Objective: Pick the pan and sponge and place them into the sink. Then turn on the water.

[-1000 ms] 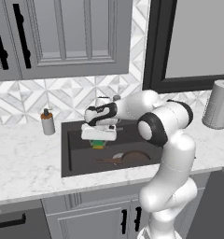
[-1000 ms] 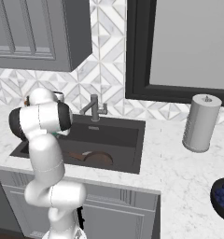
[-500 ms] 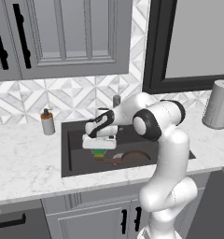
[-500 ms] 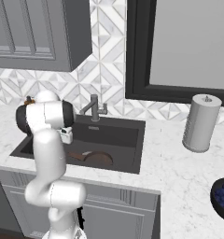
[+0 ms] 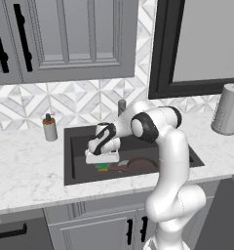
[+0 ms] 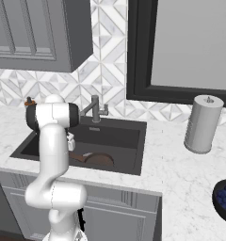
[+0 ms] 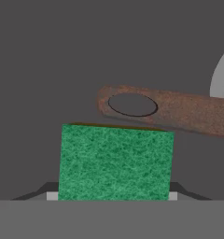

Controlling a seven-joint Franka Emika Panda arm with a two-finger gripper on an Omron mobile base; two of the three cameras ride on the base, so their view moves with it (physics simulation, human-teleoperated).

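My gripper is low inside the dark grey sink, shut on the green and yellow sponge. In the hand view the sponge sits between the fingers, just above the basin floor. The dark brown pan lies in the sink to the right of the sponge. Its long handle with the hole at its end runs right behind the sponge. The metal drain shows at the right edge. In the right base view the pan lies in the sink beside my arm. No water runs from the faucet.
A grey soap dispenser stands on the marble counter left of the sink. A grey paper towel roll stands on the counter at the right. A dark bowl of blueberries sits near the front right edge. Cabinets hang above.
The gripper has come down from above the sink into the basin, carrying the sponge to the left of the pan. The pan has not moved.
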